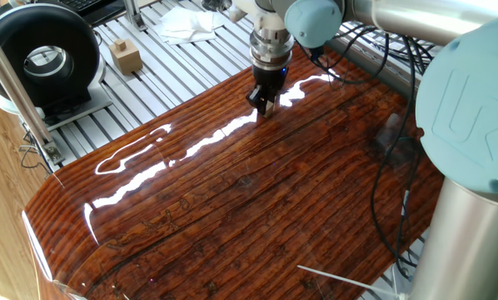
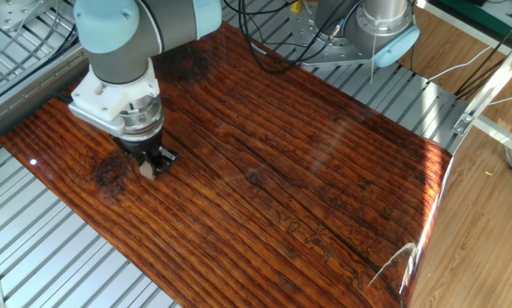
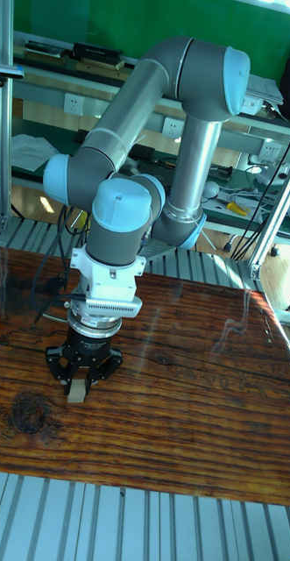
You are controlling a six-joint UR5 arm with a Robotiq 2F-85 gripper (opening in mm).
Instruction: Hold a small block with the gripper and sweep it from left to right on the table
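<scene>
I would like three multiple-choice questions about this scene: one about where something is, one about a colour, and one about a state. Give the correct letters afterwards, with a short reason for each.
1. Where is the gripper?
A. over the table, near one end of it
B. over the ribbed metal frame
C. above the black round device

2. What colour is the small block?
A. dark green
B. pale beige
C. bright red

3. What is the state of the jaws?
A. wide open and empty
B. shut on the small block
C. hidden from every camera

Answers:
1. A: in both fixed views the gripper hangs above the reddish-brown board, close to one end.
2. B: the tall fixed view shows a light wooden cube against the dark grain.
3. B: the block sits between the two black fingers, low at the table surface.
</scene>
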